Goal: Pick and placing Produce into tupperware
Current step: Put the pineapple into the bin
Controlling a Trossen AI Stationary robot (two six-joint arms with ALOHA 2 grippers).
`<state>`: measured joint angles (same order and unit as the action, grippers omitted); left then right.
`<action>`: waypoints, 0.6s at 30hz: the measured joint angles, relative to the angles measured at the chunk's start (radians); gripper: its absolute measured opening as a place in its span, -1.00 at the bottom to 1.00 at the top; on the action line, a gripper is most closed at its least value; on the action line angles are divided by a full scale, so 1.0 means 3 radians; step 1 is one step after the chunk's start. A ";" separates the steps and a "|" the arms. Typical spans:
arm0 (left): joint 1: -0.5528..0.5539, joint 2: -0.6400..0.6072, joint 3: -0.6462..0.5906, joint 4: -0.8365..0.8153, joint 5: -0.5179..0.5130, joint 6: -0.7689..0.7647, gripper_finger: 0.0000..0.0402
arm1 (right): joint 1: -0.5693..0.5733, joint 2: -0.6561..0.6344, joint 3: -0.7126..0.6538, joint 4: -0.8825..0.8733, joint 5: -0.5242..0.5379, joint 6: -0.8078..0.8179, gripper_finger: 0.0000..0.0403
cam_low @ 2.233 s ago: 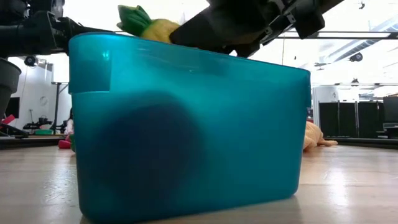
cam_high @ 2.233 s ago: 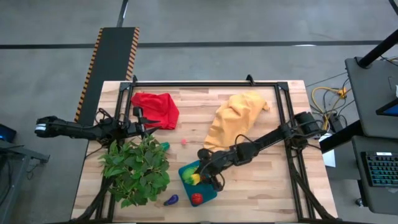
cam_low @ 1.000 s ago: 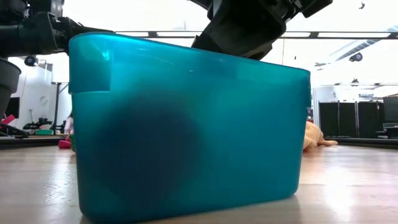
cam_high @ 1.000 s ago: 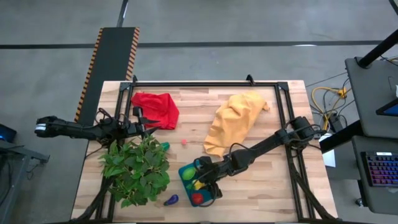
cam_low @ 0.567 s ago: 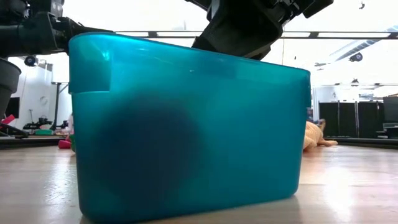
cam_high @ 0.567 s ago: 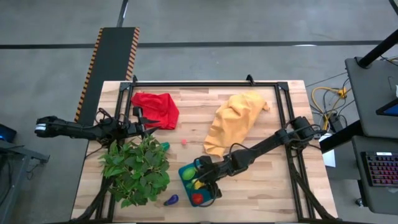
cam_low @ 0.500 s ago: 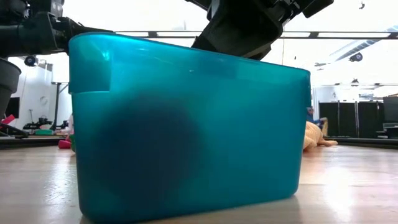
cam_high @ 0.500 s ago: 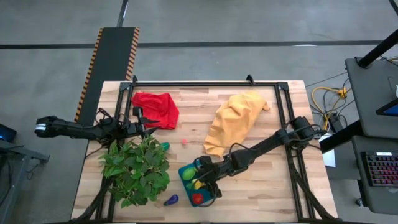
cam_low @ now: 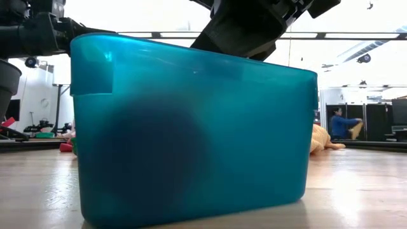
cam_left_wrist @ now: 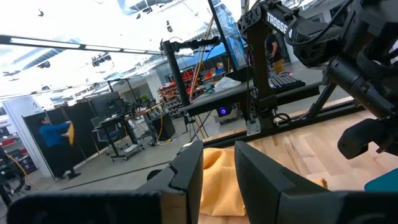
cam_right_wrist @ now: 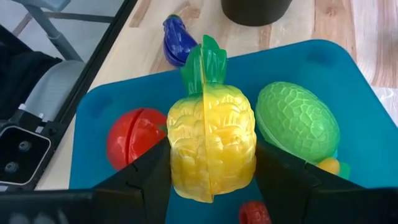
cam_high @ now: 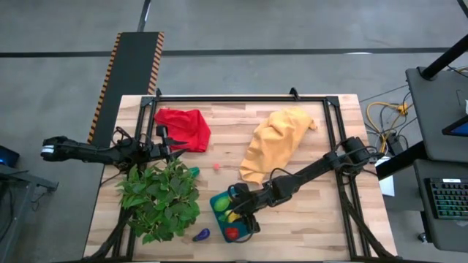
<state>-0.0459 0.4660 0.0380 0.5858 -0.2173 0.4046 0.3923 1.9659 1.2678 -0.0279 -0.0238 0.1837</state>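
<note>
The teal tupperware (cam_high: 219,201) stands near the table's near edge and fills the low view (cam_low: 191,127). My right gripper (cam_high: 235,213) reaches down into it, shut on a yellow toy pineapple (cam_right_wrist: 211,149). In the tupperware also lie a red tomato (cam_right_wrist: 130,146) and a green fruit (cam_right_wrist: 298,121). A purple eggplant (cam_high: 201,234) lies on the table beside its near left corner. A small pink piece (cam_high: 216,166) lies on the table farther back. My left gripper (cam_high: 170,148) hovers at the leafy plant's far edge, open and empty (cam_left_wrist: 219,180). My right gripper pinches the pineapple's yellow body (cam_right_wrist: 177,155) between its two fingers, one on each side, with the green crown (cam_right_wrist: 202,59) pointing away from the wrist. The fingers slant down into the tupperware from the table's right. I cannot tell whether the pineapple rests on the floor.
A big leafy plant (cam_high: 161,201) stands left of the tupperware. A red cloth (cam_high: 183,128) lies at the far left and a yellow-orange cloth (cam_high: 274,142) at the far middle. A black frame (cam_high: 241,98) runs around the table. Bare wood lies right of the tupperware.
My right gripper has carried the pineapple toward the table's near edge and down into the tupperware, so that it has sunk below the rim in the low view. Over the last second it has kept nearly still there.
</note>
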 joint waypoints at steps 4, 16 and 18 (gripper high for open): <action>0.0000 0.0000 -0.0001 0.0000 0.0000 0.0000 -0.61 | 0.0000 -0.0001 0.0000 0.0036 0.0000 -0.0001 -0.04; 0.0001 0.0000 -0.0001 0.0000 0.0000 0.0000 -0.61 | 0.0000 0.0000 0.0000 0.0039 0.0000 0.0000 0.22; 0.0001 0.0000 -0.0001 0.0000 -0.0001 0.0000 -0.61 | 0.0000 0.0000 0.0000 0.0039 0.0000 0.0000 0.26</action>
<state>-0.0456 0.4660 0.0376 0.5857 -0.2176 0.4046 0.3923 1.9659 1.2678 -0.0162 -0.0238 0.1837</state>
